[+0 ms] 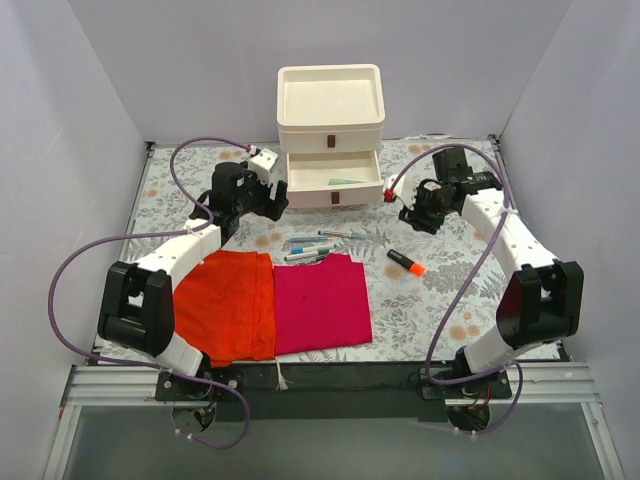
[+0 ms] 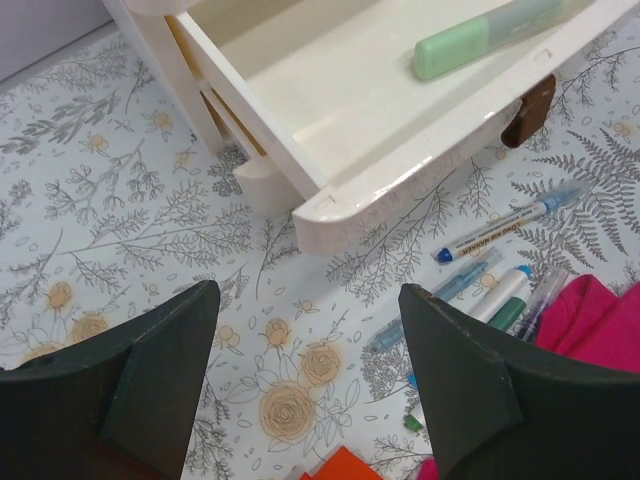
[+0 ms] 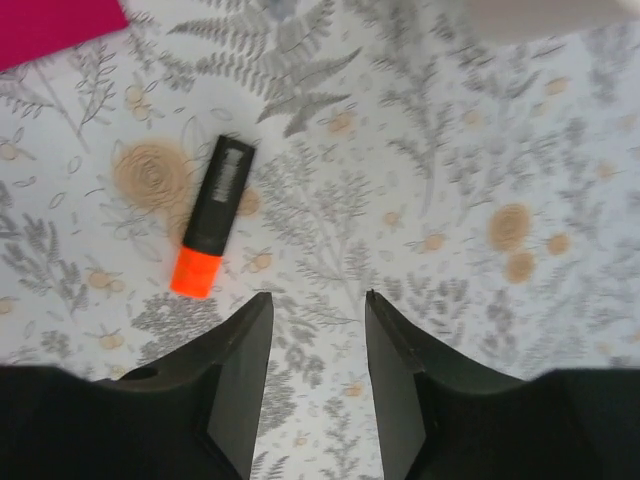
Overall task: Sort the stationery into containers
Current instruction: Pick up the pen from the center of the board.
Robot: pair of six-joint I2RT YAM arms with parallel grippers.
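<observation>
I note one green highlighter [image 2: 490, 35] in the open drawer [image 2: 400, 170]; pens [image 1: 310, 248] and orange-capped highlighter [image 3: 213, 213] lie unsorted on the surface [image 1: 400, 300]. Both empty: left fingers [image 2: 150, 380] spread, right fingers [image 3: 235, 370] narrowly parted.

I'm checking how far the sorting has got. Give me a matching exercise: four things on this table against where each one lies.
Things:
1. mint-green highlighter
2. black highlighter with orange cap
3. bunch of pens
4. orange cloth

Places:
a. alone on the floral mat, right of the magenta cloth
b. inside the open drawer
c. beside the magenta cloth, on its left
d. on the mat between the open drawer and the magenta cloth

Pairs: 1-b, 2-a, 3-d, 4-c
</observation>
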